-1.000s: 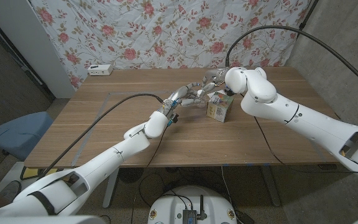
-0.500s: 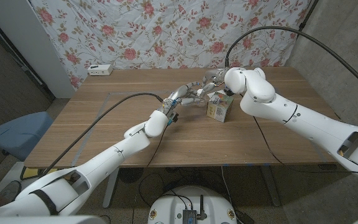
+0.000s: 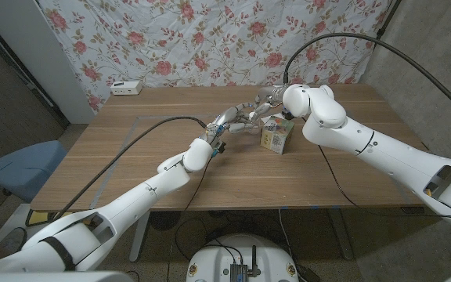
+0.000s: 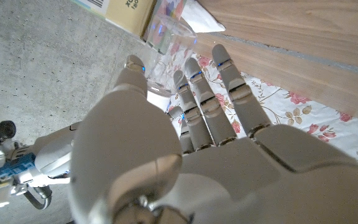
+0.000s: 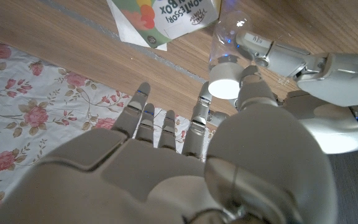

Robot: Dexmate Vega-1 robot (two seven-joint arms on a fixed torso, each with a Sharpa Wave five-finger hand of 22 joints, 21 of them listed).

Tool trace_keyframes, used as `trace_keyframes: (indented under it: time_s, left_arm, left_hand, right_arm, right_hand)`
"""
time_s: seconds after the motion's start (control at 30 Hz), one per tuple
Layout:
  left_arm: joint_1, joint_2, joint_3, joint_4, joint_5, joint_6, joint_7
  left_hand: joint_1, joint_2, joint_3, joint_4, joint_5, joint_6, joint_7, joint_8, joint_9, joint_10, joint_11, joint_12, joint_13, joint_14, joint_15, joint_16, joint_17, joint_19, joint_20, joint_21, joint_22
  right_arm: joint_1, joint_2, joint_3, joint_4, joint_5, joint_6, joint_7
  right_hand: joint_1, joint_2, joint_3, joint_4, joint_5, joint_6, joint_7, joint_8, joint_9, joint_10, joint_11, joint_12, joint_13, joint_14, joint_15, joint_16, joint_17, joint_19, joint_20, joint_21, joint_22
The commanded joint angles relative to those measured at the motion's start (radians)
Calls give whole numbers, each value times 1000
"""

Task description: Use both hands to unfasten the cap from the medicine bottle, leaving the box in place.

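Change: across the last second we see almost nothing shift; both arms stay where they were at the far middle of the table, and the box sits at the same spot.
Left hand: our left hand (image 3: 239, 119) reaches in from the near left; in the left wrist view (image 4: 185, 134) its thumb and fingers (image 4: 194, 87) lie against the clear plastic medicine bottle (image 4: 169, 40), gripping its body.
Right hand: our right hand (image 3: 266, 103) hangs over the bottle from the far right; in the right wrist view (image 5: 185, 155) the thumb and a fingertip (image 5: 202, 106) are open beside the round white cap (image 5: 224, 85), while the other fingers stretch out straight.
Bottle: we see it (image 5: 229, 43) held between the two hands just left of the box; in the head view the hands hide most of it, and we cannot tell whether it touches the table.
Cap: still seated on the bottle's neck.
Box: the small cardboard box with coloured print (image 3: 276, 135) stands on the wooden table (image 3: 131, 149) just right of the left hand, below the right forearm; its printed side (image 5: 166, 17) shows in the right wrist view.
Backdrop: a floral cloth (image 3: 210, 39) hangs behind the far edge, with a white power strip (image 3: 126, 87) at the far left.
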State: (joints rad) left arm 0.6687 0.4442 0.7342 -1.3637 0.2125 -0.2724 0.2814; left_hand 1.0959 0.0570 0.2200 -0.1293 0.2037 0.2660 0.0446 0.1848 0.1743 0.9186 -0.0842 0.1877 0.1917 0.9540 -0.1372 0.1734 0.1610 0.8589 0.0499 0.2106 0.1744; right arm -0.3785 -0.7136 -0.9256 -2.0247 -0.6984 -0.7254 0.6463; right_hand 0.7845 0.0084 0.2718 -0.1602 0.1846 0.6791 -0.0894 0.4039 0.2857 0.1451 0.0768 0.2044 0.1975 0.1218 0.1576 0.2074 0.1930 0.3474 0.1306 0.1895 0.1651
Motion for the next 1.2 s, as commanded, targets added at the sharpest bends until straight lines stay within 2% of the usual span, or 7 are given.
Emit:
trace_keyframes:
  time_s: [0.03, 0.37, 1.0, 1.2]
  left_arm:
    - [-8, -5, 5, 7, -2, 1, -5]
    - [-2, -1, 5, -9, -3, 14, -8]
    - [6, 1, 3, -11, -5, 11, -2]
    - [6, 1, 2, -8, -5, 8, 1]
  left_hand:
    - [-2, 3, 8, 1, 5, 1, -8, 4, 3, 38, -32, 7, 4, 9, -33, 4, 4, 2, -5, -2, 3]
    - [-4, 3, 10, 1, 5, 2, -9, 4, 3, 38, -32, 7, 4, 9, -32, 3, 4, 1, -4, -3, 3]
    - [-8, 4, 13, 1, 5, 6, -15, 4, 4, 43, -32, 9, 4, 11, -33, 3, 4, 2, -6, -4, 3]
    - [-10, 4, 14, 2, 5, 6, -16, 4, 4, 43, -33, 8, 4, 14, -34, 4, 4, -1, -7, -5, 3]
  right_arm:
    - [-2, -2, 5, 5, 6, 11, -10]
    - [-4, -5, 8, 8, 11, 24, -14]
    - [-12, -6, 10, 0, 3, 8, -14]
    - [-14, -4, 17, 1, 18, 14, -19]
  right_hand:
    - [9, -1, 10, 1, -2, 14, -3, 12, 4, 8, -1, 4, 4, 13, 1, 6, 6, 8, 0, 6, 4]
    - [15, 6, 19, 1, -1, 22, -6, 17, 2, 14, -2, 4, 4, 15, -16, 6, 8, 12, -2, 6, 4]
    - [54, 22, 48, -9, 1, 47, -34, 29, -2, 26, -11, 3, 4, 22, -28, 7, 8, 22, -4, 6, 3]
    - [84, 37, 67, -15, 4, 50, -49, 30, -5, 30, -13, 2, 4, 23, -29, 6, 8, 26, -5, 5, 3]
